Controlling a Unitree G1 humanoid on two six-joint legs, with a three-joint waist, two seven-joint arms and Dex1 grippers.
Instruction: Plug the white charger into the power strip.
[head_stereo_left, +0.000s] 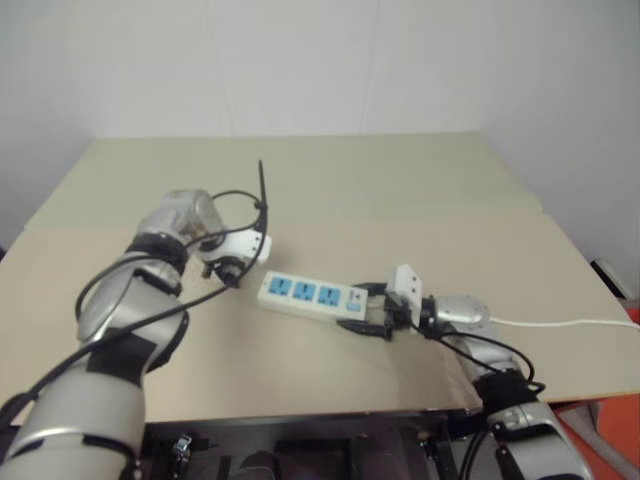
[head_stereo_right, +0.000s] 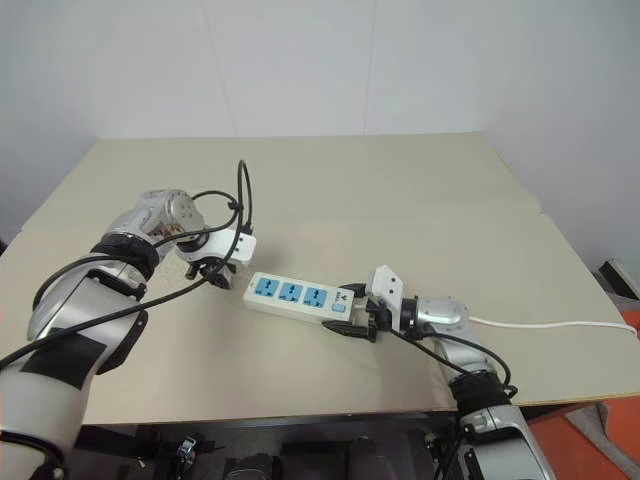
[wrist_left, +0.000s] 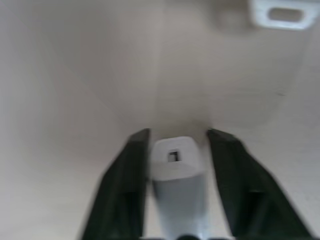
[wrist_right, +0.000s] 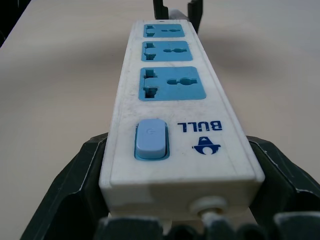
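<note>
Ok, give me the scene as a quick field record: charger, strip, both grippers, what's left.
charger: white block between the left gripper's fingers, down at the table
strip: flat on the table, three blue sockets all empty, switch at the right gripper's end
left gripper: closing on the charger, just off the strip's far end
right gripper: fingers on both sides of the strip's cord end, holding it
cord: white, runs off to the right
left to do: charger not yet in a socket
</note>
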